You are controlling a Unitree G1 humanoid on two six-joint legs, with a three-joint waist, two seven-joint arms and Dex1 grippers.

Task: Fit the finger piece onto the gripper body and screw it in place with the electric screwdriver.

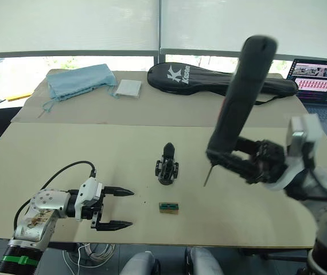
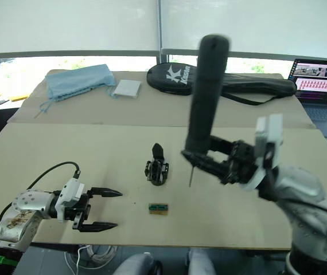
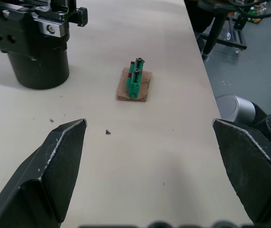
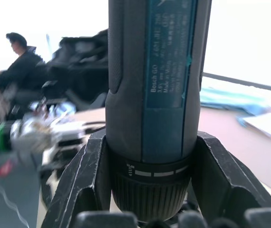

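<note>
The gripper body (image 1: 167, 167) stands near the table's middle, a stubby black block with one pointed black finger rising from it. In the left wrist view the gripper body (image 3: 35, 45) shows its metal screws. A separate finger piece is out of view. My right gripper (image 1: 232, 156) is shut on the electric screwdriver (image 1: 245, 94), held tilted above the table to the right of the body. Its thin bit points down at the bare tabletop. The right fingers (image 4: 85, 183) clamp the tool just above its collar. My left gripper (image 1: 130, 209) moves, open, above the table near the front edge, left of the body.
A tiny green-and-tan block (image 1: 168, 207) lies in front of the body, between it and the front edge. At the back are a black racket bag (image 1: 209, 77), a blue cloth (image 1: 80, 80), a white pad (image 1: 128, 87) and a laptop (image 1: 321, 80). A person (image 4: 21, 61) sits in the background.
</note>
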